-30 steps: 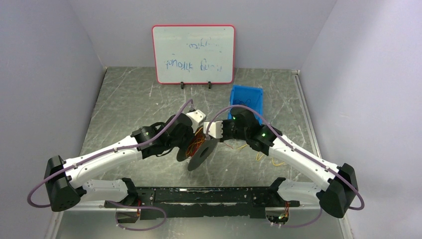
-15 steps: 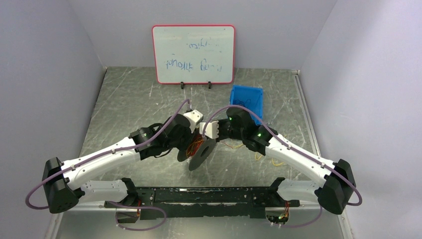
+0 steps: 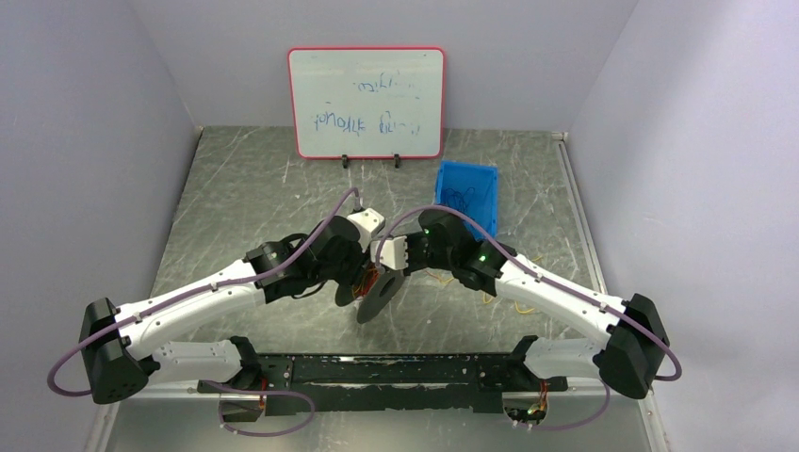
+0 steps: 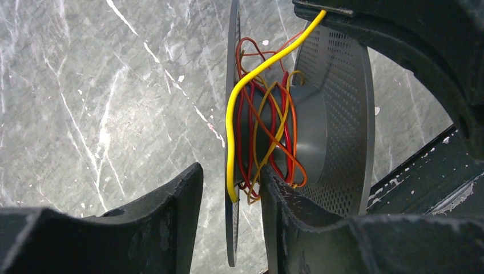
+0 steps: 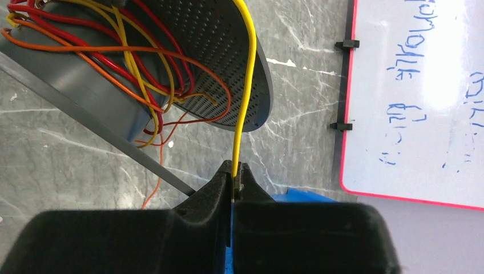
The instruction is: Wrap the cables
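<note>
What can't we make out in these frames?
- Right wrist: the yellow cable past where the right gripper pinches it, hidden by the gripper body.
- Top external: the wraps on the spool, too small and covered by both wrists.
- Top external: blue bin contents too small to tell, whiteboard writing illegible.

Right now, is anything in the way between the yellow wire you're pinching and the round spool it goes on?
Nothing blocks it. The right gripper is shut on the yellow cable, which runs freely to the spool. Only the left gripper is close: one of its fingers sits between the spool's discs, beside the wound cables.
</note>
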`<move>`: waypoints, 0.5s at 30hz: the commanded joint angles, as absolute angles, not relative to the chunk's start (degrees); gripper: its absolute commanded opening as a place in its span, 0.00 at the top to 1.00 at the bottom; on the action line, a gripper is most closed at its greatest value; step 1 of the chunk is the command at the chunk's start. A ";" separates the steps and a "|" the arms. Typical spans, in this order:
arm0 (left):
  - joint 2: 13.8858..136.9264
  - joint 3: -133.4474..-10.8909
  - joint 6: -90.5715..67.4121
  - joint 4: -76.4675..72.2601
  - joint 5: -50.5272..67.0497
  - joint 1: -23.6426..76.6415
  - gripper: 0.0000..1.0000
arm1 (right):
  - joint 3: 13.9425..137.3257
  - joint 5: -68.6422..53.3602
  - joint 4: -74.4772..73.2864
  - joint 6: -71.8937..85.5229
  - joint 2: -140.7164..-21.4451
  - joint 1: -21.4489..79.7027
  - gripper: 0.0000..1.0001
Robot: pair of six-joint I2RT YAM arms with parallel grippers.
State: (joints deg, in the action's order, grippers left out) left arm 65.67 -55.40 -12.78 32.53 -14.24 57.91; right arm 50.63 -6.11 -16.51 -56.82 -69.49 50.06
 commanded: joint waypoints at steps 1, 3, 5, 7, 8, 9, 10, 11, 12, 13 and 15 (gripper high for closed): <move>64.53 -55.28 -11.69 30.69 -11.76 58.45 0.53 | 49.90 -4.10 -15.69 -56.68 -69.52 50.54 1.00; 64.32 -55.21 -11.77 30.67 -11.70 58.45 0.51 | 49.88 -3.50 -16.42 -56.85 -69.29 50.55 1.00; 64.04 -55.20 -11.86 30.67 -12.14 58.45 0.50 | 49.71 -3.62 -16.75 -56.97 -68.58 50.56 1.00; 63.75 -55.12 -11.87 30.61 -12.38 58.45 0.49 | 49.29 -4.00 -16.60 -56.95 -67.59 50.68 1.00; 63.66 -55.04 -11.87 30.52 -12.47 58.37 0.49 | 49.00 -4.15 -16.41 -57.05 -66.99 50.63 1.00; 63.57 -54.98 -11.87 30.44 -12.56 58.36 0.49 | 48.65 -4.40 -16.17 -57.01 -66.34 50.65 1.00; 63.55 -54.94 -11.87 30.41 -12.69 58.36 0.48 | 48.38 -4.49 -15.92 -57.02 -65.81 50.63 1.00; 63.55 -54.93 -11.87 30.42 -12.80 58.36 0.48 | 48.06 -4.52 -15.65 -56.89 -65.19 50.63 1.00; 63.62 -54.93 -11.87 30.52 -12.83 58.36 0.48 | 47.89 -4.63 -15.38 -56.87 -64.60 50.65 1.00; 63.63 -55.01 -11.87 30.58 -12.78 58.38 0.48 | 47.76 -4.65 -15.38 -56.98 -64.19 50.63 1.00; 63.56 -55.10 -11.87 30.67 -12.74 58.36 0.48 | 47.63 -4.35 -15.86 -57.24 -63.67 50.65 1.00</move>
